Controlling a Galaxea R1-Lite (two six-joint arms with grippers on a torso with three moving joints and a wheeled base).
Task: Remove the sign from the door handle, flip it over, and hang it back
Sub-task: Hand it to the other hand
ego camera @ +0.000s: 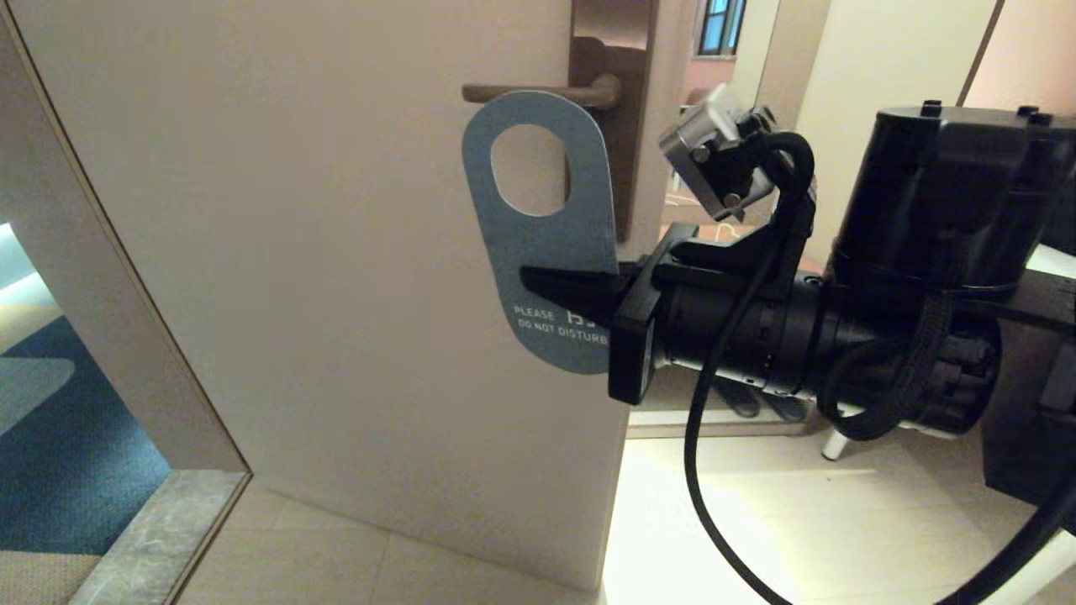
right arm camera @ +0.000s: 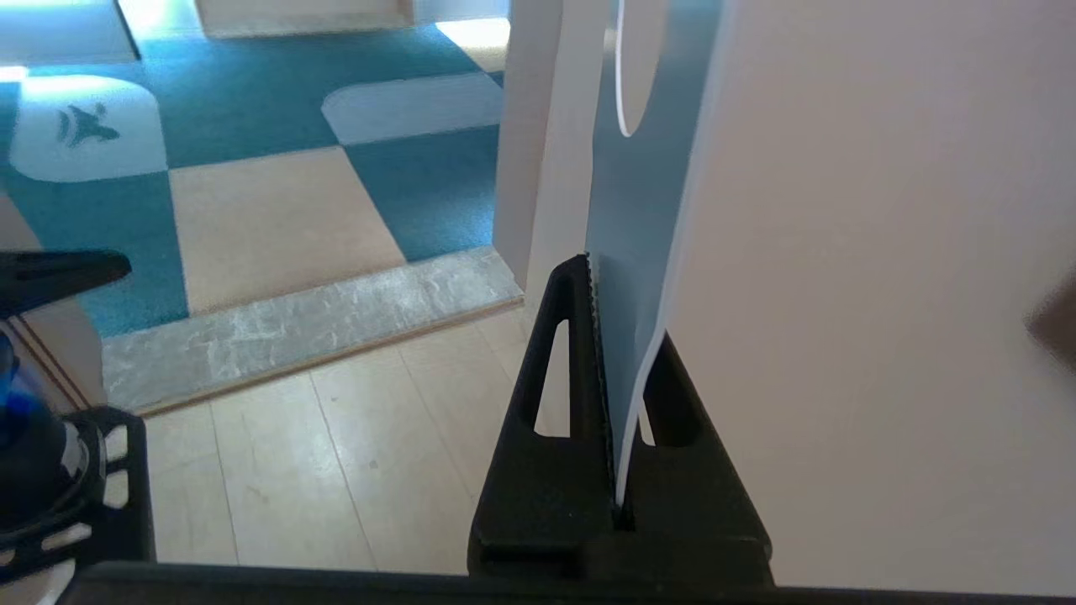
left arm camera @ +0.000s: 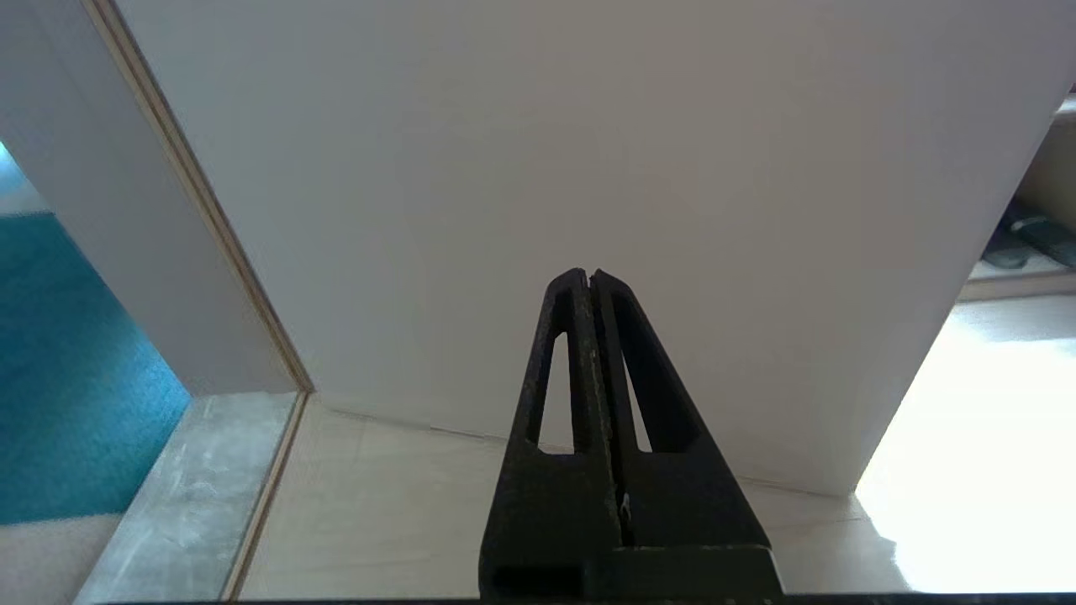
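Note:
The sign [ego camera: 551,244] shows its slate-blue "Please do not disturb" side and hangs tilted in front of the door. Its big hole is empty, and its rounded top edge overlaps the door handle [ego camera: 538,92], a bronze lever on a tall backplate [ego camera: 614,34]. My right gripper [ego camera: 538,279] reaches in from the right and is shut on the sign's lower half, just above the lettering. In the right wrist view the sign [right arm camera: 639,210] stands edge-on, pinched in the gripper [right arm camera: 622,298]. My left gripper [left arm camera: 589,274] is shut and empty, low down, pointing at the bare door.
The pale door [ego camera: 319,252] stands ajar with its free edge near the handle. A door frame [ego camera: 126,277] and a grey stone threshold [ego camera: 160,538] lie to the left, with blue carpet [ego camera: 59,454] beyond. Shoes [ego camera: 756,403] sit on a low ledge behind my right arm.

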